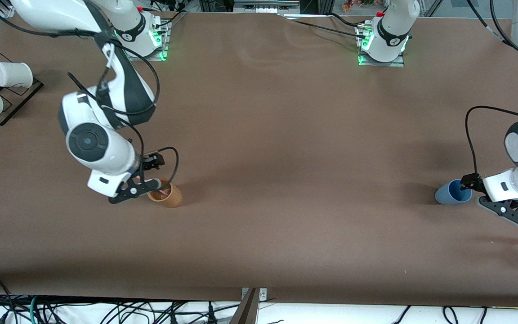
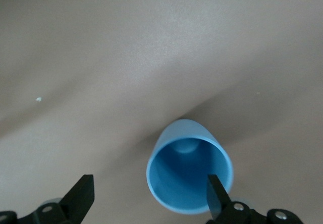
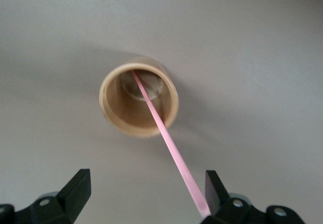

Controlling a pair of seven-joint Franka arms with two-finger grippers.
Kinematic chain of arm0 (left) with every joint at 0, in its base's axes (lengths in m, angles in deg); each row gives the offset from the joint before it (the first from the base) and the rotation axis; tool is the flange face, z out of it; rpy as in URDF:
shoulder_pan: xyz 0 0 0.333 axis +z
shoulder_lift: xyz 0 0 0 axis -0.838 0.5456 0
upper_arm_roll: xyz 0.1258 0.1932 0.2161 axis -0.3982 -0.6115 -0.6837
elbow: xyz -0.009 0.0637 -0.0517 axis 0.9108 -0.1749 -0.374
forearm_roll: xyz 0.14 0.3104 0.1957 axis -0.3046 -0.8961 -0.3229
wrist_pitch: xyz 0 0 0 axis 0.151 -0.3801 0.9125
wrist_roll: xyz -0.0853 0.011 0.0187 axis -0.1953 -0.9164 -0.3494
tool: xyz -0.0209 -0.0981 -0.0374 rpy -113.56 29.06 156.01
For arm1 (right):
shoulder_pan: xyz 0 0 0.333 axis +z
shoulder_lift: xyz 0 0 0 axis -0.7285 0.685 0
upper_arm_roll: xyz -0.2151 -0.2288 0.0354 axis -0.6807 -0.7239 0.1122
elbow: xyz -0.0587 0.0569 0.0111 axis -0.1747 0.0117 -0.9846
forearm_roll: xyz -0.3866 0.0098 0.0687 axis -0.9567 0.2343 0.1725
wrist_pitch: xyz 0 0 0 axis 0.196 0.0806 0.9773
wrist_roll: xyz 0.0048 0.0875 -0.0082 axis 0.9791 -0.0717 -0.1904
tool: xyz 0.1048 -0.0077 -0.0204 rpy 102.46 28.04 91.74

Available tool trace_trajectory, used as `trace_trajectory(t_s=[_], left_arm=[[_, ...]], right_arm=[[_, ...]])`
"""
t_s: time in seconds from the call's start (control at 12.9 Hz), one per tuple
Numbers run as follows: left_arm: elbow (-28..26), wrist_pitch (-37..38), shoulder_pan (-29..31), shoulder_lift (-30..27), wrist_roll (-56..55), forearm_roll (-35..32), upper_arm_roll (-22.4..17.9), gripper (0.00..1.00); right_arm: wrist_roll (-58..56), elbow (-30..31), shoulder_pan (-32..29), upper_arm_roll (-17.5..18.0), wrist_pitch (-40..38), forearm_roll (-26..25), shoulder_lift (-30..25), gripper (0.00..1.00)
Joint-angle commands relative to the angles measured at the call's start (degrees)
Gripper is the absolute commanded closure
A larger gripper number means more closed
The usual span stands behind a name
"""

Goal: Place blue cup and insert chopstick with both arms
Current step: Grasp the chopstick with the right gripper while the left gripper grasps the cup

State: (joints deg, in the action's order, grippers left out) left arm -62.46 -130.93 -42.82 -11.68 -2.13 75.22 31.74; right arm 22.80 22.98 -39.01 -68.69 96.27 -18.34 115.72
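Left gripper [image 2: 151, 201] is spread wide, w/ the blue cup [image 2: 189, 171] standing just beside one finger [image 2: 218, 196]. Right gripper [image 3: 144, 196] is also spread; the chopstick [image 3: 169, 146] leans from the brown cup [image 3: 139, 97] against one finger, unpinched. Cup likely light, rigid; best gripped across the rim.

We are seeing the right gripper [image 1: 144, 182] hanging over the brown cup [image 1: 167, 194], the chopstick [image 1: 162, 192] leaning inside it. The left gripper [image 1: 475, 191] is sitting just beside the blue cup [image 1: 452, 192], which is standing on the table [image 1: 286, 135].
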Motion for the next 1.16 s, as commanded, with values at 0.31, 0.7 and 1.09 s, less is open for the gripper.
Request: trace_trajectory(t_s=[0.31, 0.7, 1.09], left_arm=[[-0.2, -3.9, 2.1, 4.1, 2.8, 1.2, 1.0, 1.0], [0.6, 3.7, 1.3, 1.9, 1.9, 4.8, 1.8, 1.0], [0.6, 17.2, 0.8, -4.8, -15.7, 3.9, 14.6, 1.0]], right_arm=[[-8.4, -1.3, -1.2, 0.1, 0.7, -1.8, 1.9, 0.0], [-14.3, 0.1, -3.1, -0.2, 0.4, -1.8, 2.4, 0.25], [-14.6, 0.8, -3.4, -0.2, 0.7, -1.6, 2.6, 0.59]])
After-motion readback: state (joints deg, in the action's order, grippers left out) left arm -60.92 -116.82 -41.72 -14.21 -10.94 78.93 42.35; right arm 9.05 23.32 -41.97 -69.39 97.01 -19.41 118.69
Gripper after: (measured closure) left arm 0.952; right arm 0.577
